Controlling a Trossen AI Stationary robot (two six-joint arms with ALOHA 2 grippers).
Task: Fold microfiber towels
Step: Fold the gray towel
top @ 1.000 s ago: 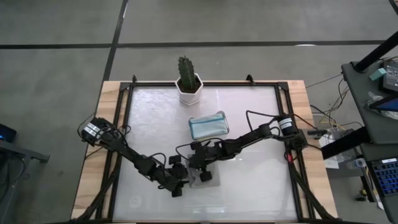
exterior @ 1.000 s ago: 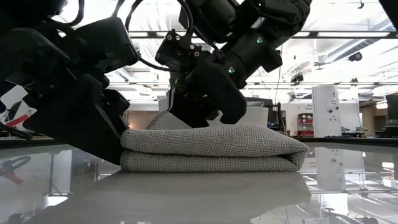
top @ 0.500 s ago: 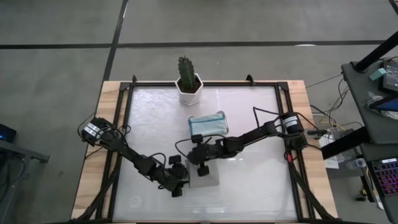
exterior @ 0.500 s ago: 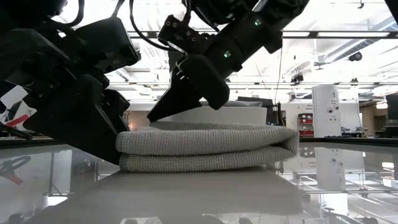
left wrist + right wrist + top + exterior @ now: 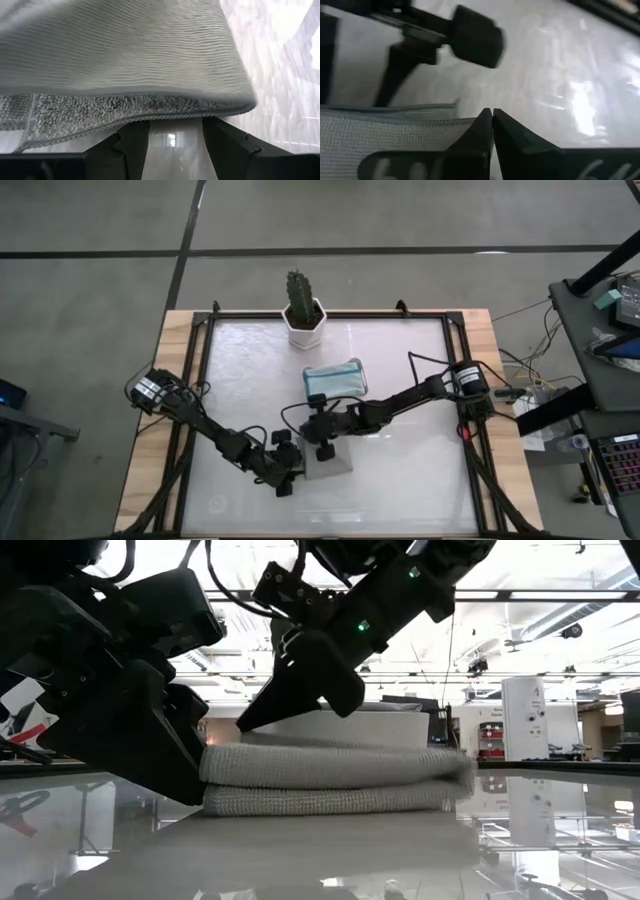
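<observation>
Two folded towels are seen on the white table (image 5: 400, 480). A grey towel (image 5: 331, 466) lies near the front middle, doubled over into two thick layers (the fold is plain in the low view, where the grey towel (image 5: 335, 780) rests flat on the tabletop). A pale teal towel (image 5: 335, 381) lies folded farther back, well apart from the grey one and in front of a potted cactus (image 5: 302, 310) in a white pot.

The left gripper (image 5: 287, 472) is set at the grey towel's left edge, low on the table. In the left wrist view its fingers (image 5: 132, 142) are parted, and the towel's hemmed edge (image 5: 125, 117) lies across them just ahead; whether the cloth is actually pinched cannot be told.

The right gripper (image 5: 322, 442) is placed at the far edge of the grey towel, angled down onto its upper layer. Its fingertips (image 5: 491, 120) are pressed together with the edge of the grey cloth (image 5: 395, 135) pinched between them.
</observation>
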